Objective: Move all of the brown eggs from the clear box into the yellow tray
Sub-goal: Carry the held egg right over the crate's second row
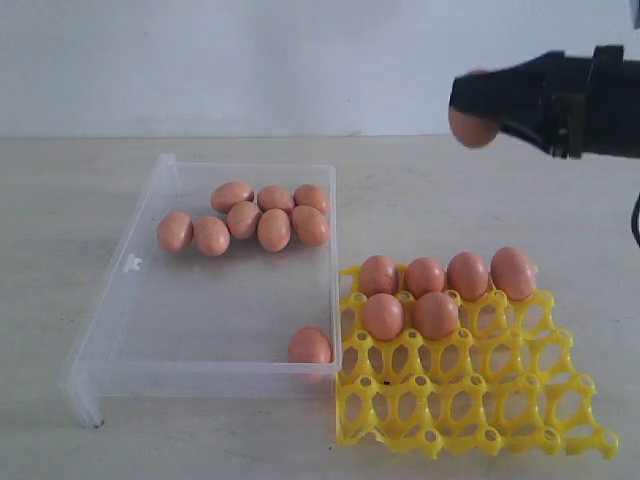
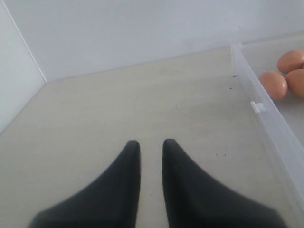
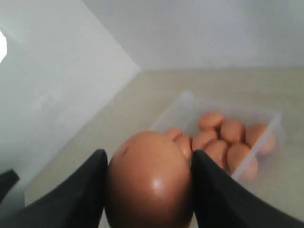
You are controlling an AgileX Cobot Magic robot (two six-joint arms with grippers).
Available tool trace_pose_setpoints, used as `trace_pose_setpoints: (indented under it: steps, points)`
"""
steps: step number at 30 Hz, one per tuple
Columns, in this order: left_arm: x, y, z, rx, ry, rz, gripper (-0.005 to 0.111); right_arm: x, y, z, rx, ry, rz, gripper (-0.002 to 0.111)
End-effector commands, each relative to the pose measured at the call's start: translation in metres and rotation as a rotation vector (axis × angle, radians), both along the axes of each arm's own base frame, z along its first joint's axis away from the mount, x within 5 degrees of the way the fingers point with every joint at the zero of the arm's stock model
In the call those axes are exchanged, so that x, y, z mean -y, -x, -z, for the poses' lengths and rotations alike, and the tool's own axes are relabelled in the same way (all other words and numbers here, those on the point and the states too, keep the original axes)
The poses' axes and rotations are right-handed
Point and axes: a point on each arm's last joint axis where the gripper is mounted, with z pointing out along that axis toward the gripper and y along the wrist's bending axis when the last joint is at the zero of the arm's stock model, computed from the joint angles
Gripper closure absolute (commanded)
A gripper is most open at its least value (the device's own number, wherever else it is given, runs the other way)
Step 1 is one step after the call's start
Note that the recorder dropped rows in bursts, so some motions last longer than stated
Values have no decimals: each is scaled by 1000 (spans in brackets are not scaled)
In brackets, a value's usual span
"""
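Pale tabletop (image 1: pixel 100 180), white wall (image 1: pixel 250 60). My left gripper (image 2: pixel 151 152) hangs empty, jaws slightly parted, off the clear box's (image 1: pixel 120 330) 9 o'clock wall. Nine brown eggs (image 1: pixel 245 218) lie inside and six sit in the yellow tray (image 1: pixel 480 400). At the tray's 12 o'clock, my right gripper (image 1: pixel 478 100) clamps one brown egg (image 3: pixel 149 185) high up. If the grip slips, I reckon it drops and cracks.

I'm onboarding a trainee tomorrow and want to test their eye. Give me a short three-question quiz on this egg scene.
1. How many brown eggs sit in the yellow tray?
2. True or false: the right gripper is empty.
3. The lone egg in the clear box lies: A) in the corner nearest the tray, B) beside the latch tab, C) in the middle.
Key: 1) six; 2) false, it grips an egg; 3) A.
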Motion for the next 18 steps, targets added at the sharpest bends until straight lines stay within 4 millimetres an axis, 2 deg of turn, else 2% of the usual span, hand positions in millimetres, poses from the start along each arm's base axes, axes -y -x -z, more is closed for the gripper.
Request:
trace_pose_setpoints:
  steps: [1, 5, 7, 11, 15, 18]
  points:
    - [0, 0, 1, -6, 6, 3, 93, 1, 12, 21, -73, 104, -141, 109]
    - [0, 0, 1, -6, 6, 3, 97, -1, 31, 43, -69, 146, -187, 109]
    - [0, 0, 1, -6, 6, 3, 99, 2, 37, 59, -92, 229, -154, 109]
    - [0, 0, 1, -7, 6, 3, 103, 12, 31, 76, -104, 364, 22, 109]
    - [0, 0, 1, -7, 6, 3, 111, 18, 27, 83, -126, 435, 73, 109]
    - [0, 0, 1, -7, 6, 3, 111, 17, 25, 87, -139, 426, 73, 109]
